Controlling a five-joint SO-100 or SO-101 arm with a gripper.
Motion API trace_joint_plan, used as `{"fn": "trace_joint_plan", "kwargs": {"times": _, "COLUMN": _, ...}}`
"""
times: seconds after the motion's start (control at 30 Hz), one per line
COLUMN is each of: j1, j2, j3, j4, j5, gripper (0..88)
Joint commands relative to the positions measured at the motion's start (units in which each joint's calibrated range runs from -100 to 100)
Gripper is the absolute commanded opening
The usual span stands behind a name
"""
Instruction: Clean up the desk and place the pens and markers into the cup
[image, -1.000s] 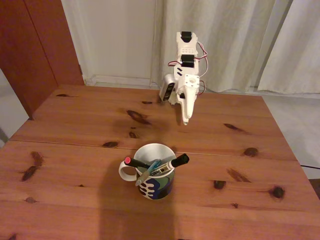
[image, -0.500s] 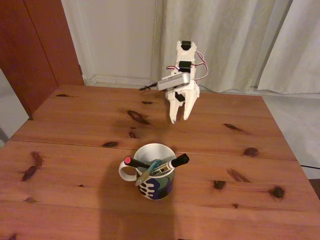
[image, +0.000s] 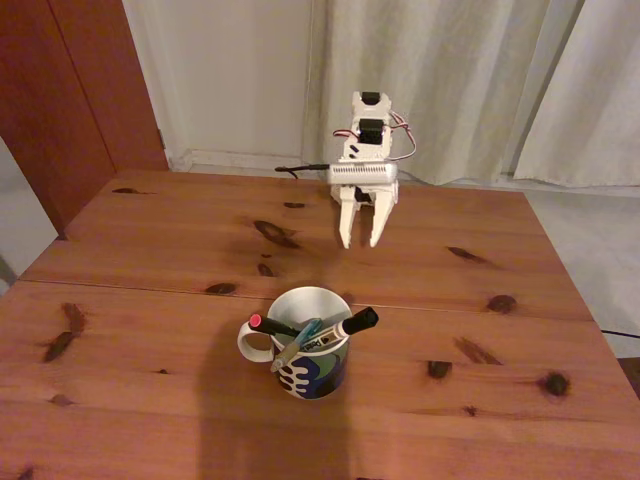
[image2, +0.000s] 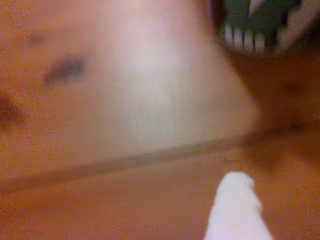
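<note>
The desk (image: 150, 330), reddish-brown planks w/ dark knots, takes up most of the fixed view; a seam runs across it between the jaws and the mug. The white arm (image: 368, 140) stands at the far edge, w/ pale curtains (image: 450, 80) behind it and a dark red panel (image: 70, 90) at upper left of that view. The gripper (image: 361, 238) hangs tips-down above the wood, off the surface, jaws parted a little w/ a narrow gap between the two white fingers, nothing held. The cup (image: 312, 345) sits nearer the camera than the jaws, well apart from them and slightly left of them in the fixed view, upright, handle pointing left. Inside it, all leaning on the rim: the marker (image: 340, 328), white barrel, black cap sticking out up and right, the end closest to the jaws' side; the teal-green pen (image: 298, 343) tilted down-left across the opening; the black pen (image: 272, 326) w/ its red-pink end at the left rim, farthest from the jaws. No pens lie loose on the wood. Wrist view is heavily blurred: one white fingertip (image2: 235, 210) enters from the bottom edge, desk wood (image2: 100, 200) beyond it w/ the plank seam crossing, and the cup's blotchy green-white lower part (image2: 252, 27) is at the top right, ahead of the jaws.
</note>
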Motion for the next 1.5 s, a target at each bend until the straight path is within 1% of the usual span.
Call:
{"fn": "trace_joint_plan", "kwargs": {"times": 0.0, "j1": -1.52, "j2": -5.01, "j3": 0.41, "j4": 12.72, "j5": 2.09, "gripper": 16.2}}
{"fn": "trace_joint_plan", "kwargs": {"times": 0.13, "j1": -3.13, "j2": -8.73, "j3": 0.32, "j4": 23.21, "j5": 4.02, "gripper": 16.3}}
{"fn": "trace_joint_plan", "kwargs": {"times": 0.43, "j1": -3.85, "j2": -8.98, "j3": 0.32, "j4": 37.06, "j5": 9.94, "gripper": 16.3}}
{"fn": "trace_joint_plan", "kwargs": {"times": 0.53, "j1": -5.14, "j2": -9.31, "j3": 0.32, "j4": 37.58, "j5": 11.20, "gripper": 16.3}}
{"fn": "trace_joint_plan", "kwargs": {"times": 0.67, "j1": -6.58, "j2": -9.47, "j3": 0.32, "j4": 37.58, "j5": 11.15, "gripper": 16.3}}
{"fn": "trace_joint_plan", "kwargs": {"times": 1.47, "j1": -6.50, "j2": -9.14, "j3": 0.32, "j4": 37.58, "j5": 11.20, "gripper": 16.3}}
